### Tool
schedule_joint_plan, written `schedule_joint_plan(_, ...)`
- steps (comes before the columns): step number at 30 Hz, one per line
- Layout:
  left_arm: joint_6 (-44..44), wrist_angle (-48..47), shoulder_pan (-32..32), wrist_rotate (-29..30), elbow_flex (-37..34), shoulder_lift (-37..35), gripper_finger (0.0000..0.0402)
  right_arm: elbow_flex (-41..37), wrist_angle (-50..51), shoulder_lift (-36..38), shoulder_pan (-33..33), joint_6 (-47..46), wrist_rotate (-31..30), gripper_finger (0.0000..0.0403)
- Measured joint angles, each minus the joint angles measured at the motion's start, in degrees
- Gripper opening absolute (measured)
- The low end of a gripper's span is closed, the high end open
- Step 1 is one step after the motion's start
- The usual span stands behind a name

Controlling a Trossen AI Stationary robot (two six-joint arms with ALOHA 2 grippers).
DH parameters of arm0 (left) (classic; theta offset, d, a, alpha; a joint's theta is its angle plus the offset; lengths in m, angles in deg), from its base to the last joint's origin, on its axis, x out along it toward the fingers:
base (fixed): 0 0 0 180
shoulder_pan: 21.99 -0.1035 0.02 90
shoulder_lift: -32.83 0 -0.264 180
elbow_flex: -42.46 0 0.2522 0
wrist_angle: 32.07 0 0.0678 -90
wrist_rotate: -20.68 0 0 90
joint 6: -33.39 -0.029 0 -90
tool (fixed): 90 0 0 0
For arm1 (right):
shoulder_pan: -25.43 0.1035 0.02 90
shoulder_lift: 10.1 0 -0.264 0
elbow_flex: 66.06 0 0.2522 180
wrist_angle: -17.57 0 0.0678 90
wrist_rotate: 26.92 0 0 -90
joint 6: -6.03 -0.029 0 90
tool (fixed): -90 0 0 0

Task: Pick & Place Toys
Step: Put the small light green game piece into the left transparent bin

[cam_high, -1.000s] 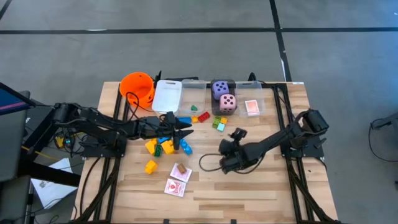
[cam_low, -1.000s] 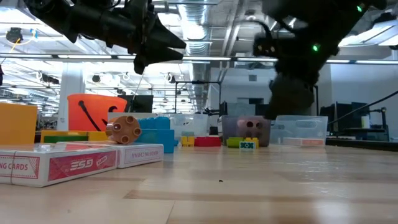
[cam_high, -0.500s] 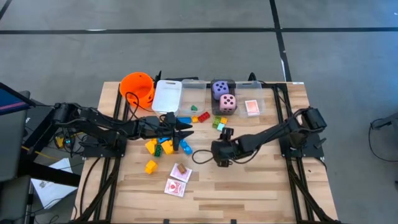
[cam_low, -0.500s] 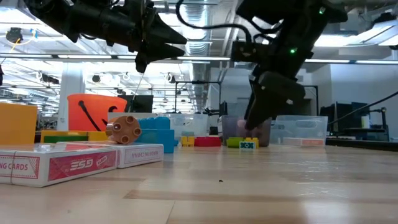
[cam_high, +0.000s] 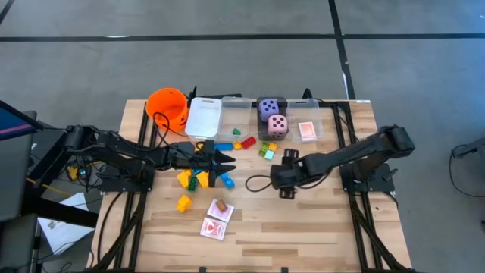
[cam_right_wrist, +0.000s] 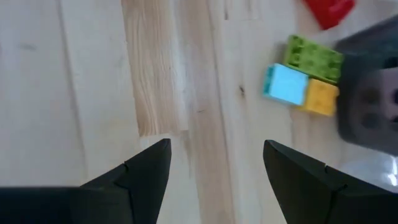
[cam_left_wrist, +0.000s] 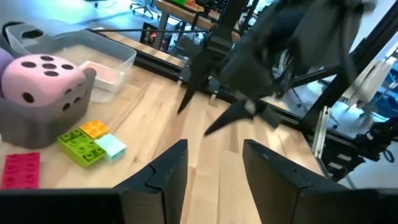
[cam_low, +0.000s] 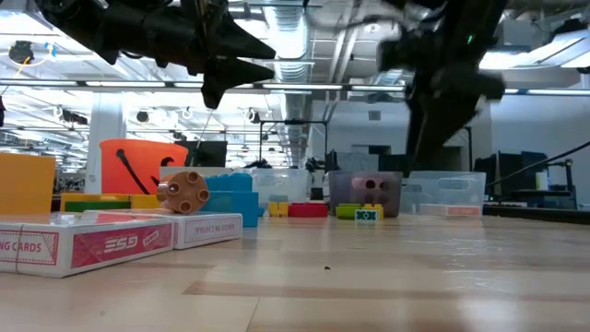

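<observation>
Worktop: wooden, slatted. Left gripper: above the loose blocks, fingers a narrow gap apart, empty. Right gripper: mid-worktop, fingers spread wide, empty, near a green-cyan-yellow block cluster. Pink die and purple die: together in a dark grey bin at the far edge. Playing cards: near edge, left of centre.

Wooden plank table on a dark metal frame, standing on a grey concrete floor crossed by dark lines. Low view: open industrial ceiling with exposed ducts, pipes and long bright light strips; white walls, black metal racks and monitors far behind. A desk edge with papers sits left of the table.
</observation>
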Motion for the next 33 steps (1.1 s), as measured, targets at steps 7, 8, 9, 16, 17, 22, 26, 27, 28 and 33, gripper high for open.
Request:
schedule_joint_plan(7, 1.77, -0.01, -0.01, 0.00, 0.00, 0.00, 0.0148, -7.24, -5.65, 16.35, 0.84, -1.46, -2.14, 0.0250)
schedule_joint_plan(8, 1.78, -0.01, -0.01, 0.00, 0.00, 0.00, 0.0148, -10.32, -8.87, 19.45, 0.84, -1.79, -2.22, 0.0250)
schedule_joint_plan(9, 1.78, -0.01, -0.02, 0.00, 0.00, 0.00, 0.0148, -13.86, -12.92, 22.75, 0.84, -2.05, -2.36, 0.0250)
schedule_joint_plan(16, 1.65, 1.18, -0.02, 0.06, 0.00, 0.00, 0.0152, -43.24, -63.26, 36.98, 1.07, -0.30, -3.00, 0.0250)
schedule_joint_plan(17, 1.31, 1.57, -0.02, 0.26, 0.00, -0.02, 0.0152, -46.94, -71.13, 37.22, 0.95, -0.24, -3.39, 0.0250)
schedule_joint_plan(22, -1.54, 3.43, -0.02, 2.69, 0.00, -0.02, 0.0153, -60.04, -98.02, 33.33, -0.21, -5.54, -5.98, 0.0250)
schedule_joint_plan(26, -3.66, 3.41, -0.02, 5.73, 0.00, -0.02, 0.0150, -59.48, -96.69, 29.44, 0.30, -9.83, -12.37, 0.0249)
schedule_joint_plan(27, -3.68, 3.18, -0.02, 6.53, 0.00, -0.02, 0.0150, -58.59, -97.28, 28.08, 0.34, -9.85, -13.03, 0.0249)
schedule_joint_plan(28, -3.68, 2.71, -0.02, 7.41, 0.00, -0.02, 0.0149, -57.78, -97.76, 26.53, 0.29, -9.85, -13.65, 0.0249)
schedule_joint_plan(33, -3.77, 3.02, -0.02, 11.14, 0.21, 3.01, 0.0148, -55.25, -99.34, 21.37, -0.02, -8.08, -17.49, 0.0249)
